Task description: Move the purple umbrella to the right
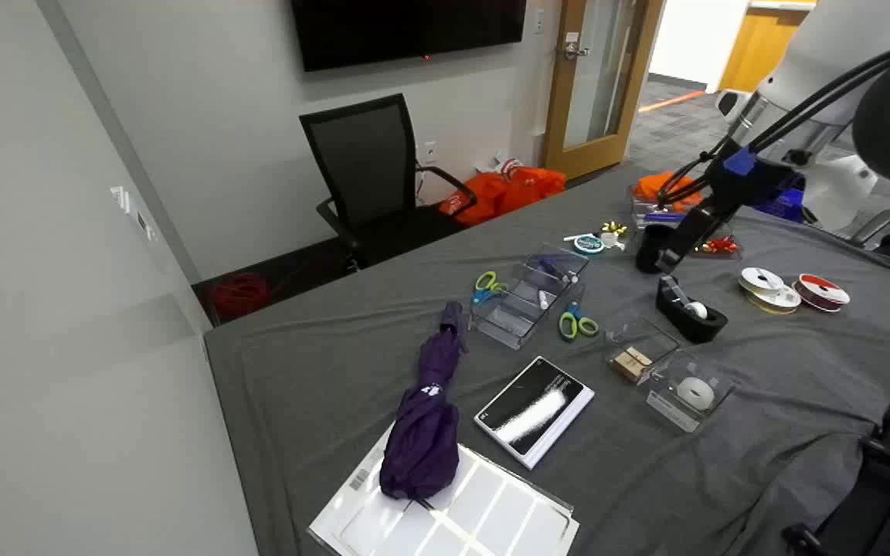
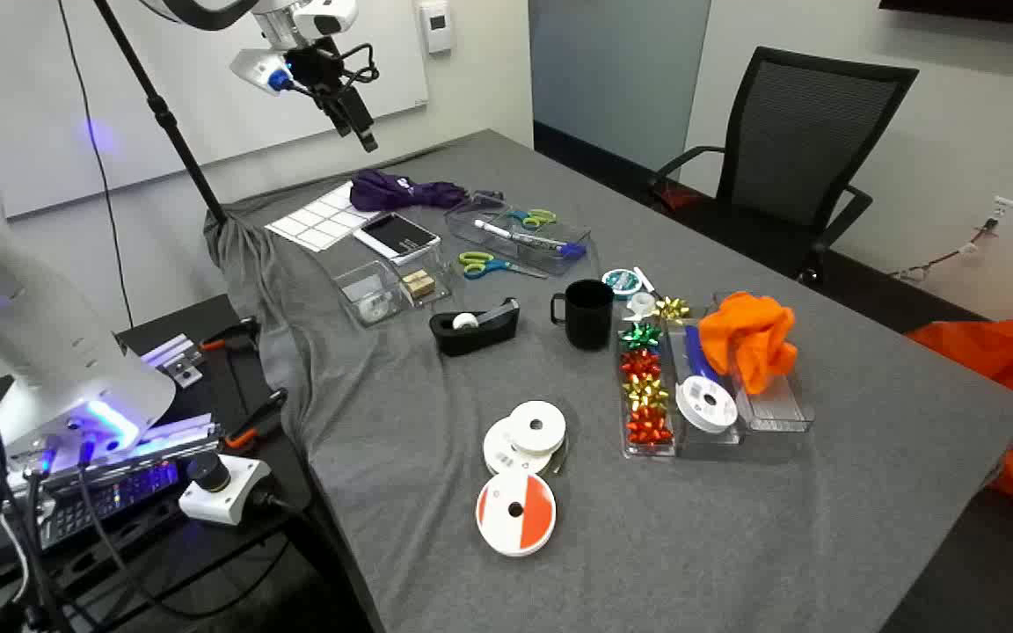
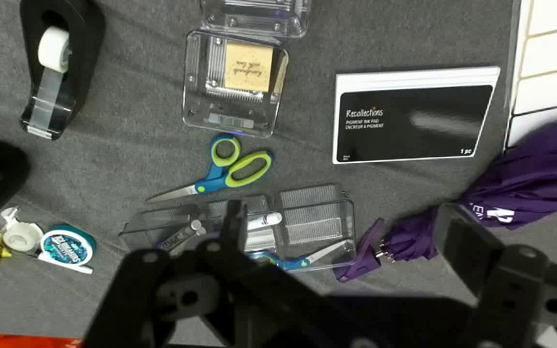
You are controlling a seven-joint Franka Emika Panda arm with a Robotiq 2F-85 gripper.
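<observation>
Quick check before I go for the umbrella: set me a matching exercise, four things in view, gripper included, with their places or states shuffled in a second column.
Things:
1. purple umbrella
2. gripper
3. black mug
4. small tan block

Places or states:
A. open, jaws wide apart
B. inside a clear tray
C. lying partly on a white ruled sheet
D. standing upright on the gray cloth

Right pairs: 1-C, 2-A, 3-D, 4-B
</observation>
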